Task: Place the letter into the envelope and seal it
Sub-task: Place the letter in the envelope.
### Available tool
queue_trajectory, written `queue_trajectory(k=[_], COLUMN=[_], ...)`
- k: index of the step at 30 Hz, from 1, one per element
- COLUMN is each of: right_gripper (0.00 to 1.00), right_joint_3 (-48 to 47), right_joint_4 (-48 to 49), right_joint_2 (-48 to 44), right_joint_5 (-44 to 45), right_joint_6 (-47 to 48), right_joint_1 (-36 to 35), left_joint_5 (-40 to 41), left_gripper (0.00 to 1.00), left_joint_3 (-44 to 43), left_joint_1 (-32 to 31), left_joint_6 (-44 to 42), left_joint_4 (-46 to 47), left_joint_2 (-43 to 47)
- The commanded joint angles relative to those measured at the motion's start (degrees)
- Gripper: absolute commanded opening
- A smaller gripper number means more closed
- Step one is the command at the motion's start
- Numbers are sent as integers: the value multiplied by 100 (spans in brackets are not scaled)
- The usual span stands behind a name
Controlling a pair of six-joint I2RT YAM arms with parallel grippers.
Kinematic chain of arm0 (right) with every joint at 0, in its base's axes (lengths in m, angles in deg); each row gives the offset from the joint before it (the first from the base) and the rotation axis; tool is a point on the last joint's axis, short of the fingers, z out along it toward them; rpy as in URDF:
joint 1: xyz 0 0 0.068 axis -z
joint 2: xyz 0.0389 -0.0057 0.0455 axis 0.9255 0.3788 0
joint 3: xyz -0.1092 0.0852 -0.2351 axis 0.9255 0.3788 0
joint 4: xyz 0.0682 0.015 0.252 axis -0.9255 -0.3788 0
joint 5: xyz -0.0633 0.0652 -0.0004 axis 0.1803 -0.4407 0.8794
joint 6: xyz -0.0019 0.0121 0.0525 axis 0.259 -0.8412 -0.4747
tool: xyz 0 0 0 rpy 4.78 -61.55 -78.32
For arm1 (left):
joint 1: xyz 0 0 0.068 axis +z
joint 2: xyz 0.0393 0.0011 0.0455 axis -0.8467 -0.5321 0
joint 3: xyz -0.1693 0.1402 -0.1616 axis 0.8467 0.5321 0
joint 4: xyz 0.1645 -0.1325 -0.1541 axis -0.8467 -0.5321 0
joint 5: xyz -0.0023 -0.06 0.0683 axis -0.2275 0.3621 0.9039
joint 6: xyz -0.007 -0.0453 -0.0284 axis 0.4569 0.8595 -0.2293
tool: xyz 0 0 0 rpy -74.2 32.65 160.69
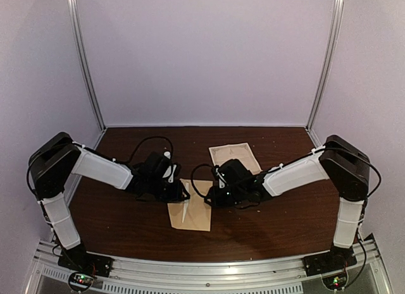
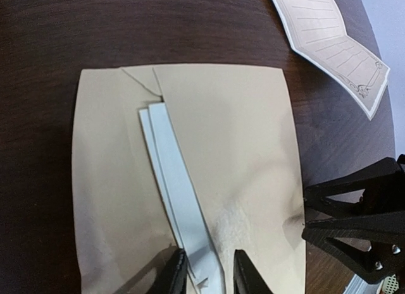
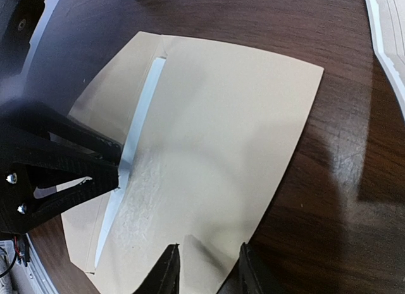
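The tan envelope (image 1: 197, 215) lies flat on the table between both grippers. A narrow white strip (image 2: 174, 180) rises off its face. My left gripper (image 2: 209, 275) is open with the strip's end between its fingers; the strip touches one finger and a small gap shows at the other. In the right wrist view the left gripper (image 3: 118, 169) has its tips at the strip (image 3: 142, 104). My right gripper (image 3: 209, 269) is open over the envelope's (image 3: 221, 129) right edge, one finger above the paper and one above the table. The cream bordered letter (image 1: 243, 153) lies behind the right arm.
The letter (image 2: 335, 47) lies flat on the dark wood table (image 1: 126, 224), apart from the envelope (image 2: 234, 136). The right gripper (image 2: 305, 215) sits at the envelope's right edge. Pale walls and metal posts close the back and sides.
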Motion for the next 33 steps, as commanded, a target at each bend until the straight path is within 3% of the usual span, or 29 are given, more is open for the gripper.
queue_trajectory(k=[1, 16, 22, 29, 31, 33], right_gripper=[32, 31, 31, 54, 63, 70], right_joint_3=[-92, -204, -129, 180, 221, 233], right_joint_4=[18, 86, 98, -360, -725, -1108], right_joint_2=[177, 275, -64, -1360, -1809, -2195], right_joint_5=[-55, -159, -106, 314, 608, 913], right_joint_6=[34, 78, 162, 435, 532, 652], right_joint_1=[30, 35, 30, 32, 35, 30], left_joint_5=[-180, -411, -353, 258, 497, 733], left_gripper=[25, 24, 26, 42, 54, 72], left_joint_3=[146, 311, 534, 530, 402, 149], left_joint_1=[37, 29, 20, 20, 26, 57], left_joint_6=[28, 37, -3, -462, -625, -912], left_joint_4=[252, 569, 1039, 531, 228, -202], left_joint_2=[-161, -192, 324, 1750, 2193, 2601])
